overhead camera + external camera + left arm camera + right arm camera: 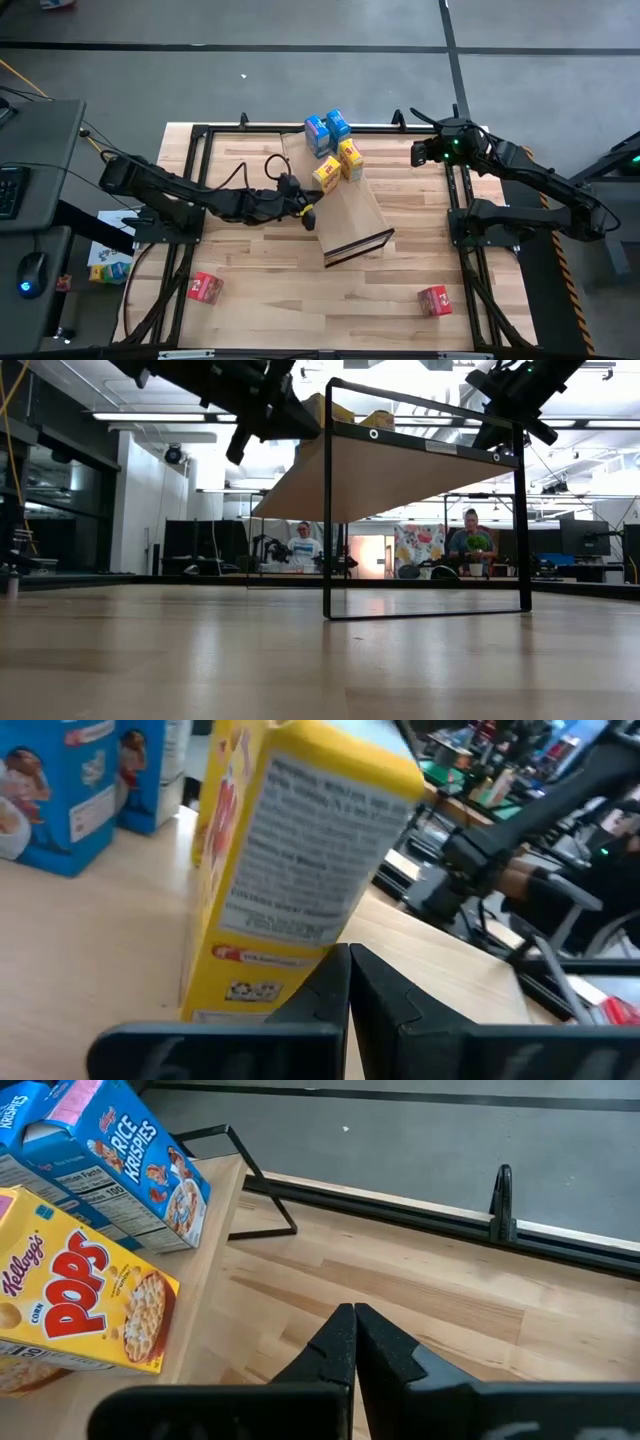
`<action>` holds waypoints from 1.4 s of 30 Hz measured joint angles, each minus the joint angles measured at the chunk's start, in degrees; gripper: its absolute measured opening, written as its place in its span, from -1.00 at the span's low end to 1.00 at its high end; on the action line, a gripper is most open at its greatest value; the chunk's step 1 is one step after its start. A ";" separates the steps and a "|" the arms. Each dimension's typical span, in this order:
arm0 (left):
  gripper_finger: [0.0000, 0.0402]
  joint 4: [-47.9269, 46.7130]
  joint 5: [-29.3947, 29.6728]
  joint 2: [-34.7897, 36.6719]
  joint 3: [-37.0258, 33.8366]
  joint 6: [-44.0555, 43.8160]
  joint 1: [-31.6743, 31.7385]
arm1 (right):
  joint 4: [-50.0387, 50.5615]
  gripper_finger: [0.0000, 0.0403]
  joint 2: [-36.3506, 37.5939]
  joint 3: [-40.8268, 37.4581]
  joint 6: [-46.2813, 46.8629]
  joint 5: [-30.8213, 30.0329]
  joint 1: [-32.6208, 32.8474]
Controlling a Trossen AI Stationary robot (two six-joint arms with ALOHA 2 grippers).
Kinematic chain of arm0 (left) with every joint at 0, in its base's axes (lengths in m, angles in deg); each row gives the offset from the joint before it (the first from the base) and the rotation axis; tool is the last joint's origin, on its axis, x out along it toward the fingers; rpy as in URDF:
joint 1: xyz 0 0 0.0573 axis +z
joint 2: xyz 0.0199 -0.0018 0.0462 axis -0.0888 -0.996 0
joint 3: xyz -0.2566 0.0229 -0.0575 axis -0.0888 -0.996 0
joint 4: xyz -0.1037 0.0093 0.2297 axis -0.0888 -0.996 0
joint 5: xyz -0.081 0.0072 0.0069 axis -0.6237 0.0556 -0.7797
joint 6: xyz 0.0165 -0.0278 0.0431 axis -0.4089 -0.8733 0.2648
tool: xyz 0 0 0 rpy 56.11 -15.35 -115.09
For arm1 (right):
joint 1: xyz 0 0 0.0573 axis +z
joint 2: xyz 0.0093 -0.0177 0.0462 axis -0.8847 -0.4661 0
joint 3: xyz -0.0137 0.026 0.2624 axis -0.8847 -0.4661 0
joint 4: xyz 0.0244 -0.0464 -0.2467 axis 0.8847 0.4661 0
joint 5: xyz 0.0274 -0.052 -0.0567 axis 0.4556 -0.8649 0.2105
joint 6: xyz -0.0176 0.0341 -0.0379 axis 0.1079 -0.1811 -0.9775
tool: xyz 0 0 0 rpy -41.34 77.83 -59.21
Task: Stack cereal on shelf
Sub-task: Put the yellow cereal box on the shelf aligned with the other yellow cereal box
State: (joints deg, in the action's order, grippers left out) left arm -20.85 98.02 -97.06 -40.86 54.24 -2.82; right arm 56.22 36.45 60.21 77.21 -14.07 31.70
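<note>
You're looking at light, stiff cardboard: blue Rice Krispies boxes (327,131) and yellow Corn Pops boxes (340,164) are sitting on the shelf (352,228); red boxes (204,288) are lying on the table. Both the left gripper (348,982) and right gripper (354,1338) are showing fingers pressed together, so grab across the narrow sides.

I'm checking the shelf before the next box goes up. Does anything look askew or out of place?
Yes. One yellow box on the shelf leans tilted rather than upright, right by the left hand. Two red boxes lie on the tabletop, off the shelf.
</note>
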 joint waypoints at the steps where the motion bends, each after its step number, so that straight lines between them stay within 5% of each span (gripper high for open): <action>1: -1.00 -0.07 0.08 -0.18 0.00 -0.24 0.16 | 0.00 -1.00 0.00 0.00 0.00 -0.02 0.02; 20: -1.00 -4.43 0.36 1.09 0.02 3.47 5.70 | -0.02 -1.00 -0.02 0.00 0.33 0.04 0.00; 29: -1.00 -5.15 2.42 1.93 0.04 5.33 10.66 | -1.61 -1.00 -0.04 0.00 1.29 4.93 0.48; 42: -1.00 -6.42 -6.81 3.00 0.04 6.68 11.61 | -3.23 -1.00 -0.04 0.00 0.02 5.32 3.30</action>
State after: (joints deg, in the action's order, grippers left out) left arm -27.27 91.22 -94.05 -40.82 60.93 8.79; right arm 52.99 36.40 60.21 77.23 -8.75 35.00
